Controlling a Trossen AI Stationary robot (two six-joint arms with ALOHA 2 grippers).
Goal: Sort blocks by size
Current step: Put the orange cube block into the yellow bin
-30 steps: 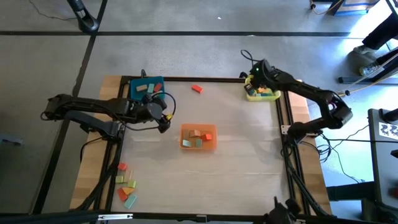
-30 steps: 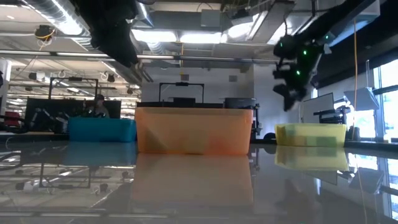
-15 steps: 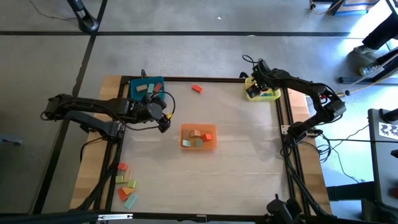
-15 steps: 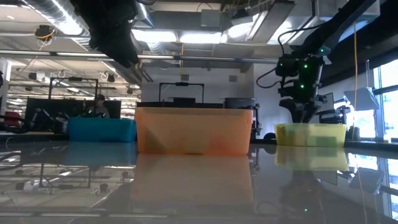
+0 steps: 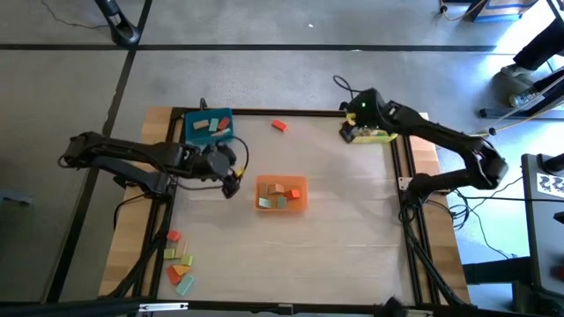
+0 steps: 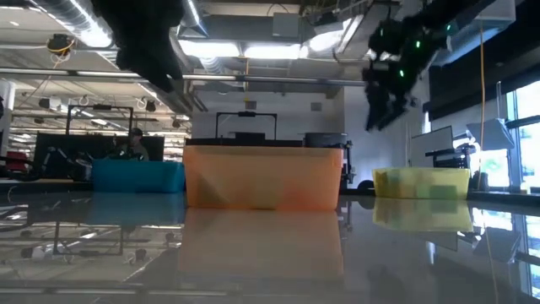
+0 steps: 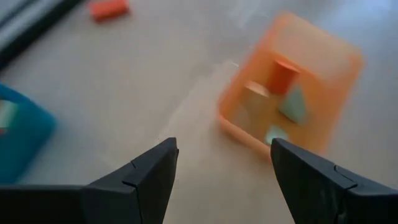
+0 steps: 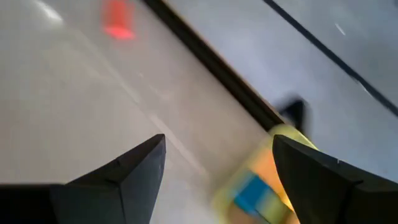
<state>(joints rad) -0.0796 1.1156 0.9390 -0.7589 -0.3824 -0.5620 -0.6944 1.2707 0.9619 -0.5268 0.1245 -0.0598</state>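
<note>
Blocks (image 5: 280, 195) in central tray (image 5: 301, 208)

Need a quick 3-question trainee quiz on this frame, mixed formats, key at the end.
1. True or false: the right gripper is shut on a block.
2. Which tray sits nearest the left gripper? A) blue tray B) orange tray C) yellow tray
3. Fill in: one red block lies alone on the table between the blue tray and the ______ tray.

Key:
1. False. Its fingers stand open with nothing between them.
2. B
3. yellow
</note>
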